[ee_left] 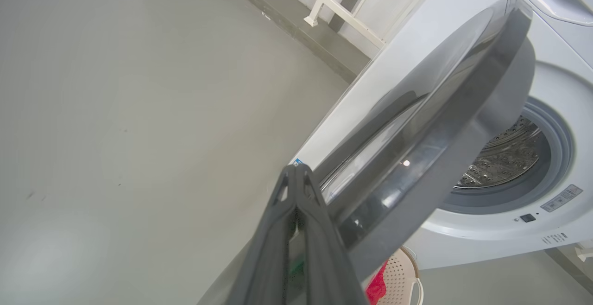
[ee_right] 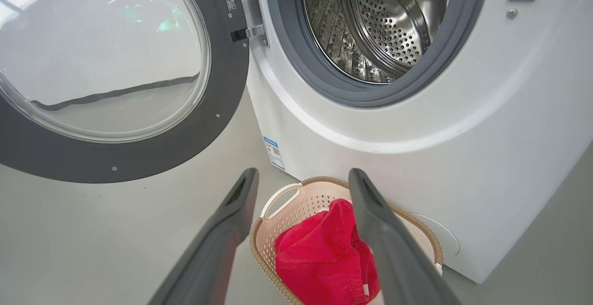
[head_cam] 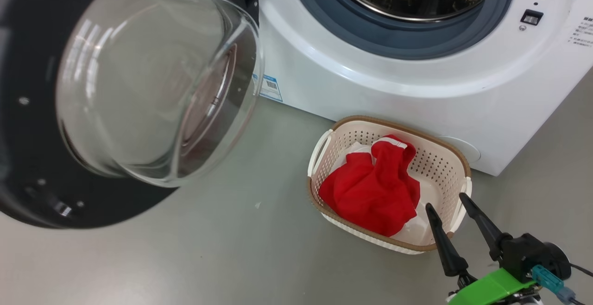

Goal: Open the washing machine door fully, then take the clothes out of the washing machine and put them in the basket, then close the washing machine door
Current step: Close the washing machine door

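The washing machine (head_cam: 417, 78) stands with its door (head_cam: 129, 92) swung wide open to the left, black rim and clear glass bowl facing me. The steel drum (ee_right: 375, 22) shows no fabric inside. On the floor in front sits the basket (head_cam: 442, 154) with the red clothes (head_cam: 370, 189) lying in it. My right gripper (head_cam: 447, 205) hovers open at the basket's near right edge, nothing between its fingers. In the left wrist view my left gripper (ee_left: 296, 173) is shut and empty, its tips just beside the door's outer rim (ee_left: 463, 129).
Grey floor (head_cam: 222, 249) stretches around the basket and under the door. A white rail (ee_left: 333, 3) and a wall base run behind the washing machine's side. The door overhangs the floor at the left.
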Robot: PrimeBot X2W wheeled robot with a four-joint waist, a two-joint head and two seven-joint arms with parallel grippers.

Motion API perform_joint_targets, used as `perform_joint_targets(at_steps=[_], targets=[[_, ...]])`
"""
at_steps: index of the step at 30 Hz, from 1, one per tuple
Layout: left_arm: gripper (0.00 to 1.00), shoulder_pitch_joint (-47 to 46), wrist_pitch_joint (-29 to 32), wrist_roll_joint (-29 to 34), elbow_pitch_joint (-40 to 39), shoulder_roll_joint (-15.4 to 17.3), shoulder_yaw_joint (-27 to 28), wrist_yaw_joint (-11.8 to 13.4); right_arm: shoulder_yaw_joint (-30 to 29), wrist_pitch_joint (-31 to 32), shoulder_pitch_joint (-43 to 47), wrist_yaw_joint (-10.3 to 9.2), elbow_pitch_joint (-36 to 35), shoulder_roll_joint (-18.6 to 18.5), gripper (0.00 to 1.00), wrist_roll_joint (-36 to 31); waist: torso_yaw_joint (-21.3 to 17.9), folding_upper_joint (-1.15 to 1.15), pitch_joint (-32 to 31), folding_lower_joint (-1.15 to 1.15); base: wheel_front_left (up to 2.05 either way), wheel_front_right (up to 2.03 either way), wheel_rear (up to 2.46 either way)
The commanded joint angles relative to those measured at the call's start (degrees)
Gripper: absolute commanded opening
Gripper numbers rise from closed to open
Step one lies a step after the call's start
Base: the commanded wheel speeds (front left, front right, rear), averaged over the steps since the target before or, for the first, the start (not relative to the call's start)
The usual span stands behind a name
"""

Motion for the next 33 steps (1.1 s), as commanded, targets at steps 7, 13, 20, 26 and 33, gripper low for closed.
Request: perform_joint_targets(at_steps=[7, 13, 20, 26, 33], targets=[[0.0, 2.6, 1.7, -2.6, -10.2, 1.6, -2.0, -0.5, -0.4, -0.4, 2.1, 0.26, -2.2, 0.2, 1.0, 0.3, -0.1, 0.0, -1.7, 0.0, 0.0, 0.0, 0.0], [0.0, 3.6, 1.7, -3.7, -15.2, 1.9, -3.1, -0.5, -1.2, -0.4, 2.6, 0.26, -2.7, 0.3, 1.0, 0.3, -0.6, 0.0, -2.3, 0.0, 0.0, 0.0, 0.0], [0.0, 4.3, 1.3, -4.5, -22.1, 0.6, -5.1, -0.5, -1.7, -0.4, 2.9, 0.26, -2.9, 0.6, 1.0, 0.2, -1.4, 0.0, -2.7, 0.0, 0.0, 0.0, 0.0], [0.0, 4.5, -0.6, -4.8, -26.9, -2.5, -7.0, -0.5, -1.8, -0.4, 2.9, 0.26, -2.9, 0.8, 1.0, 0.3, -1.9, 0.0, -2.9, 0.0, 0.0, 0.0, 0.0], [0.0, 4.7, -3.9, -3.7, -29.0, -4.8, -9.1, -0.5, -1.8, -0.4, 3.2, 0.26, -3.1, 0.9, 1.0, 0.3, -2.3, 0.0, -3.4, 0.0, 0.0, 0.0, 0.0]])
